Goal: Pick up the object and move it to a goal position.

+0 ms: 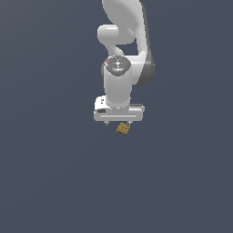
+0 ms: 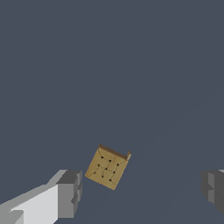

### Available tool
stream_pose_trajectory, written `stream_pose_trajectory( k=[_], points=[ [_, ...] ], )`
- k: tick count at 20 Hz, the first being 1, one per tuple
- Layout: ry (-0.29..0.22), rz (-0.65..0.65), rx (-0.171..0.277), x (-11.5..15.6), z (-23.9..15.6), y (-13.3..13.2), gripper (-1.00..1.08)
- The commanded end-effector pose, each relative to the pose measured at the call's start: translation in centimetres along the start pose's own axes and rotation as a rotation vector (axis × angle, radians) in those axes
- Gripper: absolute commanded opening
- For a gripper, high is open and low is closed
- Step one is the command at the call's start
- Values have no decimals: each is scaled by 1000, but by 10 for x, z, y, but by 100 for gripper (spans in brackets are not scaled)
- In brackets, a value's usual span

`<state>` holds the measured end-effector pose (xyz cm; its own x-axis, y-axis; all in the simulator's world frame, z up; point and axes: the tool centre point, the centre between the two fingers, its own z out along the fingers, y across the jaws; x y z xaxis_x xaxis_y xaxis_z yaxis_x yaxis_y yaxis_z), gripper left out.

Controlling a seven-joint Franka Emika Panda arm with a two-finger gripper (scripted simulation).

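The object is a small flat tan-brown block [image 1: 122, 129] with dark dots and lines on its face. It lies on the dark grey floor just below the white gripper [image 1: 119, 123] in the exterior view. In the wrist view the block [image 2: 107, 166] sits turned at an angle between the two grey fingertips [image 2: 70, 193], nearer one of them. The fingers stand wide apart and touch nothing. The gripper [image 2: 142, 190] is open and empty above the block.
The white Panda arm [image 1: 123, 54] rises behind the gripper toward the top of the exterior view. A plain dark grey floor [image 1: 54, 173] surrounds the block on all sides. No goal marker shows.
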<state>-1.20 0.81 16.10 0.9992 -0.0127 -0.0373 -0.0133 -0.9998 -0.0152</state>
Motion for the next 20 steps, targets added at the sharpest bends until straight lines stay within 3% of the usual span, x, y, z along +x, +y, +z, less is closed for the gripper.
stream_pose_trajectory(
  k=[1,10,20],
  points=[
    [0,0,0,0,0,0,100],
    [8,88,16,3,-1,26,100],
    [10,117,14,-1,9,20,100]
  ],
)
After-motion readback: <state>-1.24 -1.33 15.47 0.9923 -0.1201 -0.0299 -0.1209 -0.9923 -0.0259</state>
